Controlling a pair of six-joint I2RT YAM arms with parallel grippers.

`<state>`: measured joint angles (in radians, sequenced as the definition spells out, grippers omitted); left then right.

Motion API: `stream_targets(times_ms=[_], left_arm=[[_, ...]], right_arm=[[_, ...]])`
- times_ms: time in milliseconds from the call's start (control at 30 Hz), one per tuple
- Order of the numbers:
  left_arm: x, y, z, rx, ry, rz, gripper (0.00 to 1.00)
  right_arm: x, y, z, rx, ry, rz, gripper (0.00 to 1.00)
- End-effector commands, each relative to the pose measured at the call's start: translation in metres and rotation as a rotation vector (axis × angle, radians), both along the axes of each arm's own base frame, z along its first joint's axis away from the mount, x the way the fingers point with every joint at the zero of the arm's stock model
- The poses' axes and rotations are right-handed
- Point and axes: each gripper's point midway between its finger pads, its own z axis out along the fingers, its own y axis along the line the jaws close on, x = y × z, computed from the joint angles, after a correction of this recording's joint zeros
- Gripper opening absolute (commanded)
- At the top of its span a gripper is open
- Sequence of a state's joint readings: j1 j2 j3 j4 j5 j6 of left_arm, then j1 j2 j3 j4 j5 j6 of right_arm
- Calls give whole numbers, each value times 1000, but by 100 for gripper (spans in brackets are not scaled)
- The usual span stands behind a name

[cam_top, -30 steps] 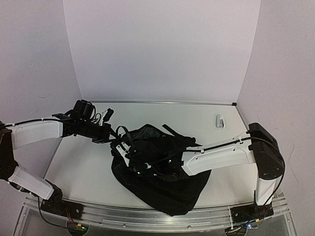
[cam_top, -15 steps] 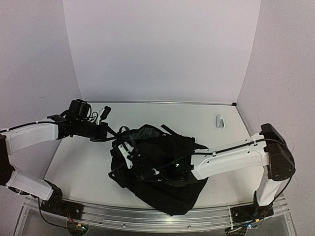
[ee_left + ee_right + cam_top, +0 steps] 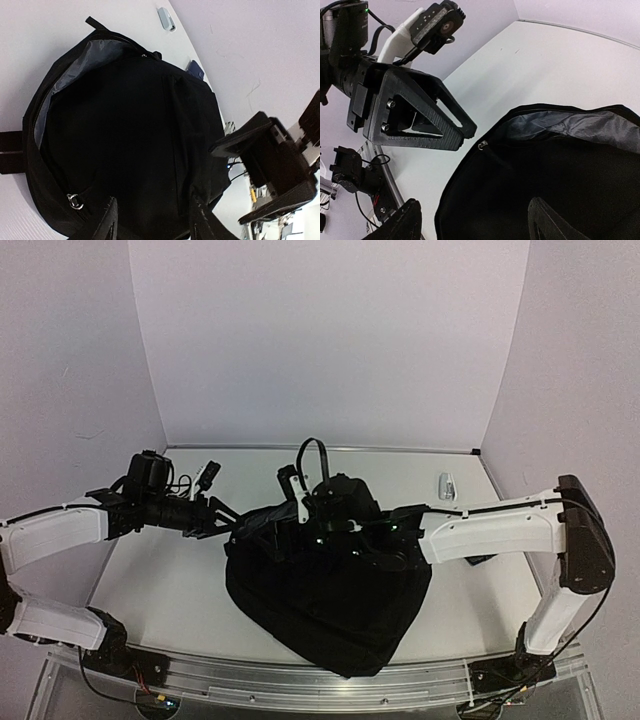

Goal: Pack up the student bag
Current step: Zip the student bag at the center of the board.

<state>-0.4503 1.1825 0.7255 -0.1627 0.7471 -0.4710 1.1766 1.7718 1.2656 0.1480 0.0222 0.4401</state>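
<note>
Right arm has come up off the near-left part of the student bag [image 3: 320, 600] and now sits over its far side. The bag looks flatter and sits mid-tabletop [image 3: 165, 580], toward the near edge. I read this as still opening the mouth, nothing packed yet. Right gripper [image 3: 474, 205] fingers are apart above the grey-lined opening. Left gripper [image 3: 152, 202] fingers are also apart, at the bag's left rim. Can't see inside the bag. The blue pouch [image 3: 196, 69] is mostly hidden behind it.
</note>
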Motion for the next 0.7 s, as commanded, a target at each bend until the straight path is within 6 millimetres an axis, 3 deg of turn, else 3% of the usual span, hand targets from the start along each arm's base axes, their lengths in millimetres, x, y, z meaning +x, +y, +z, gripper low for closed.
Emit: stream_targets(times_ms=[0,100,233,433,667], left_arm=[[6,13,34,-20,-85,107,56],[17,35,27,72,-47,271,61],[14,50,7,125,67,367,61],[2,52,-14,94,180,403,65],[-3,39,-28,44,248,345,68]], right_arm=[[-3,23,3,92,52,93,73],[-3,38,-14,78,85,129,73],[7,49,-33,82,149,133,70],[35,51,-47,129,255,105,70],[37,69,-73,149,385,154,67]])
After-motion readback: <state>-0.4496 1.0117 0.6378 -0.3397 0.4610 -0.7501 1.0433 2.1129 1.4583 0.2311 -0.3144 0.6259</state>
